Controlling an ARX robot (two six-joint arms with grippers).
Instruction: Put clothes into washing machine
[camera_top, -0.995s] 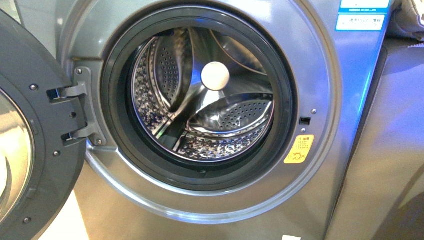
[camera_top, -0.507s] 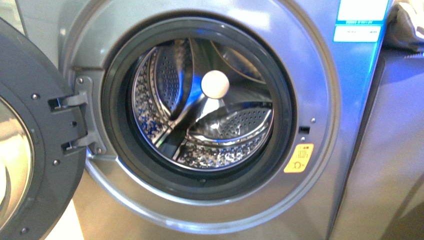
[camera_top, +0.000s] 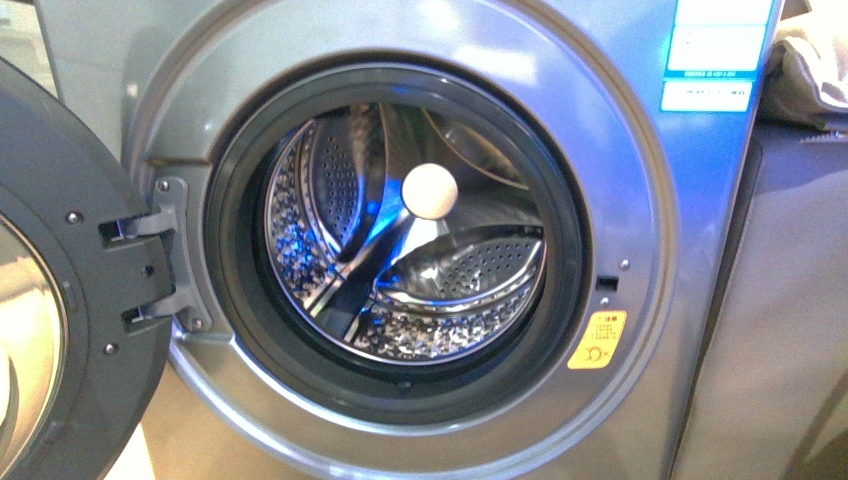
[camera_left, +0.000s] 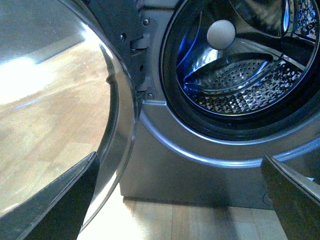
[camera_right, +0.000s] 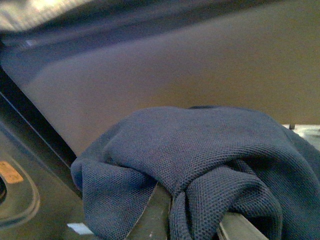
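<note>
the front view faces the washing machine (camera_top: 650, 180) head-on and close. the left wrist view looks from low beside the open door (camera_left: 60, 100) into the same drum (camera_left: 240, 80); the right wrist view sits tight over the clothes (camera_right: 210, 150), facing the grey cabinet (camera_right: 200, 65).

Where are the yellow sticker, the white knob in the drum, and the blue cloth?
yellow sticker (camera_top: 597, 340), front view: middle of its face.
white knob (camera_top: 430, 191), front view: centre of its round cap.
blue cloth (camera_right: 210, 150), right wrist view: top of the bunched fabric.
</note>
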